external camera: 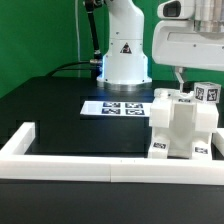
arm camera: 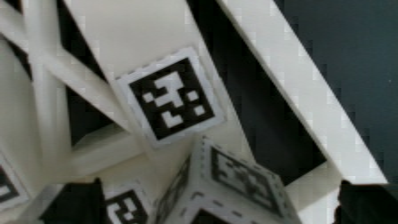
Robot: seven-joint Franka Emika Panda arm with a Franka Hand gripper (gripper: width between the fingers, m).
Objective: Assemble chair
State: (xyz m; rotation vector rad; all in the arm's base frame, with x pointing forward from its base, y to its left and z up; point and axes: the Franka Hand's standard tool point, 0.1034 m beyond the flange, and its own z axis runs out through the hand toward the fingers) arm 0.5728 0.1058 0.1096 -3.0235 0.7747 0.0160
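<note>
While the chunky white plastic chair (external camera: 181, 126) of tagged blocks stands against the long low white border rail (external camera: 60, 160), probably to brace it, the gripper (external camera: 181, 78) hovers just above, fingers spread apart, holding nothing.

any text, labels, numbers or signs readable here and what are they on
No words or numbers can be read in either view.
Black triangular sign on the robot base: a symbol only, too small to make out.
Black-and-white square tags on the chair and on the marker board: coded patterns, not text.
</note>
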